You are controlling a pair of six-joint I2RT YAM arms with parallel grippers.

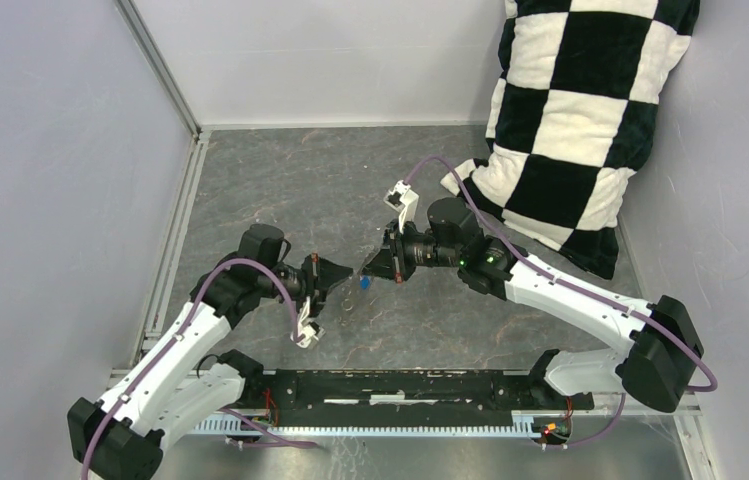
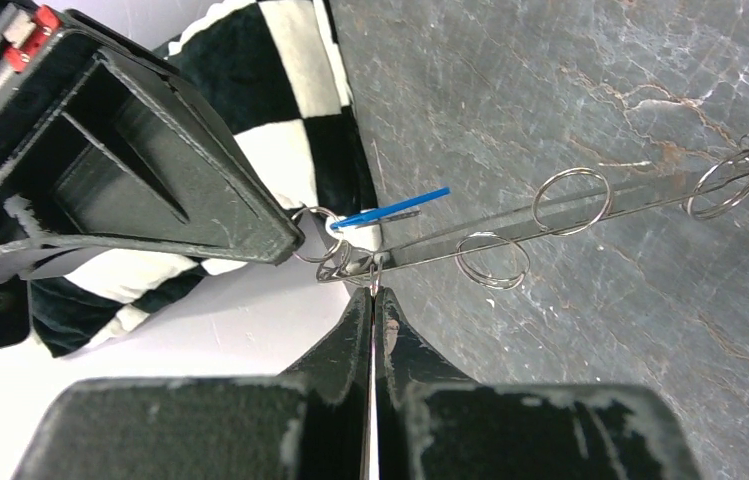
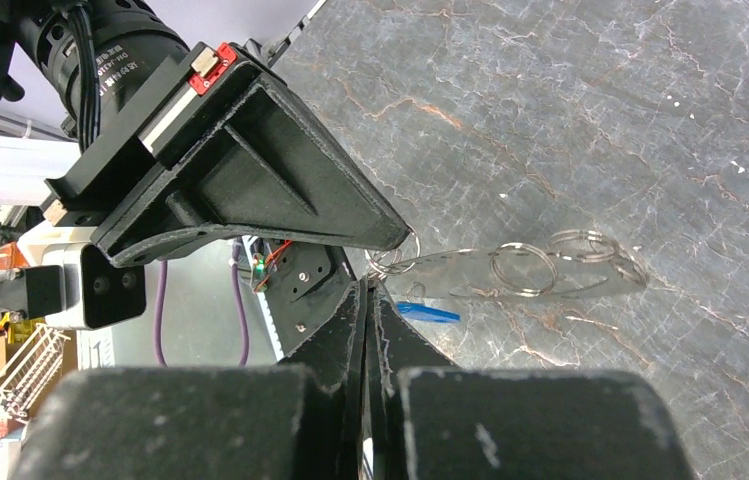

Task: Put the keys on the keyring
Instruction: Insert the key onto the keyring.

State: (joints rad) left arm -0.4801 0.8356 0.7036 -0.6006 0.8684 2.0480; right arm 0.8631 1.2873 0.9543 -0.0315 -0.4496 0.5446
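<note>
The keyring [image 2: 640,203] shows edge-on as a long thin wire over the grey tabletop, with small split rings [image 2: 572,200] threaded on it. My left gripper [image 2: 372,290] is shut, pinching the keyring's near end. The key [image 2: 390,208], with a blue head and a short silvery blade, hangs from a small ring [image 2: 318,230] at the tip of my right gripper [image 3: 368,285], which is shut and seems to pinch that ring. From above, the left gripper [image 1: 343,270] and right gripper [image 1: 370,266] meet tip to tip, the key [image 1: 363,284] dangling just below. In the right wrist view the keyring [image 3: 470,255] and key [image 3: 428,313] lie past the fingertips.
A black-and-white checkered pillow [image 1: 580,120] leans in the back right corner, close behind the right arm. Grey walls close off the left, back and right. An aluminium rail [image 1: 175,250] runs along the left side, and the arms' base bar [image 1: 400,385] spans the near edge.
</note>
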